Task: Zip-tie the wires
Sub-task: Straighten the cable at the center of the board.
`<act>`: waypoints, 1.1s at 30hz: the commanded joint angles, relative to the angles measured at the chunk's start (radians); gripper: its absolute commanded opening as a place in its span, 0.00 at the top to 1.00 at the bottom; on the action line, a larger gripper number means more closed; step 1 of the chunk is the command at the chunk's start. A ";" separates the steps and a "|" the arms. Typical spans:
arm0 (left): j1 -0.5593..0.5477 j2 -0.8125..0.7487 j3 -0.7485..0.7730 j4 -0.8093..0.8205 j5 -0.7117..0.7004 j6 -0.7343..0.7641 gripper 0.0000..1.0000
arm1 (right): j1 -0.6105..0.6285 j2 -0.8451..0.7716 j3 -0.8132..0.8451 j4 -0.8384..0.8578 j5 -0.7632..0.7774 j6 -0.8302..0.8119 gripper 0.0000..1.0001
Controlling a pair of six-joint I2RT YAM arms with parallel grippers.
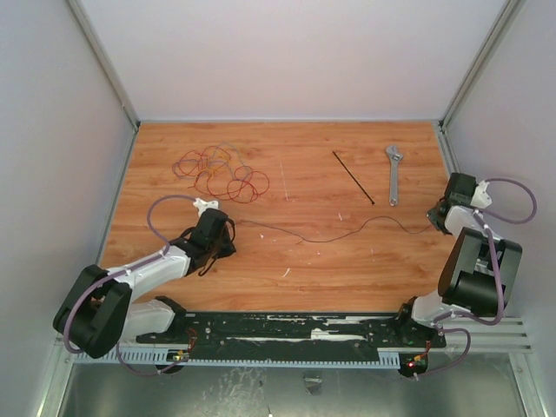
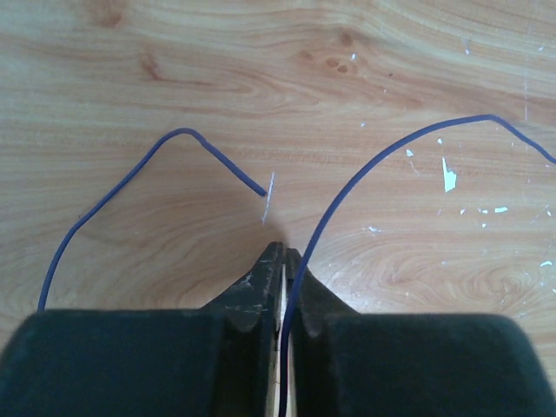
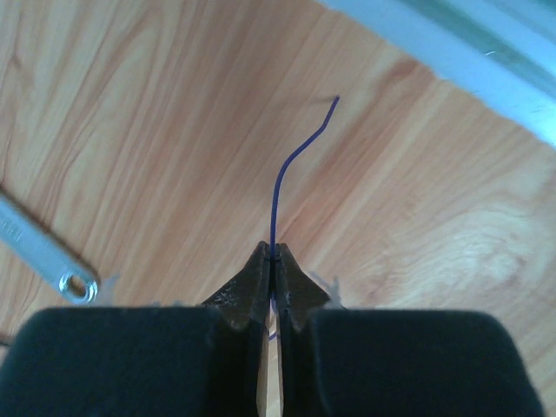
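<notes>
The wires (image 1: 221,174) lie as a loose red tangle at the back left of the table. One thin dark wire (image 1: 330,236) is stretched apart from the tangle, between my two grippers. My left gripper (image 1: 230,233) is shut on its left part; in the left wrist view the bluish wire (image 2: 391,152) runs between the closed fingers (image 2: 283,254), and a free end (image 2: 174,139) curls in from the left. My right gripper (image 1: 433,224) is shut on the other end (image 3: 287,165), which sticks out past the tips (image 3: 273,254). The zip tie (image 1: 353,177) lies flat at the back, untouched.
A silver adjustable wrench (image 1: 394,174) lies just right of the zip tie; its end shows in the right wrist view (image 3: 43,252). Grey walls enclose the wooden table (image 1: 287,269) on three sides. A black rail (image 1: 304,330) runs along the near edge.
</notes>
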 commanded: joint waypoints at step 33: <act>0.024 -0.192 0.252 -0.212 -0.077 0.058 0.02 | 0.121 -0.447 -0.070 0.105 -0.385 -0.244 0.01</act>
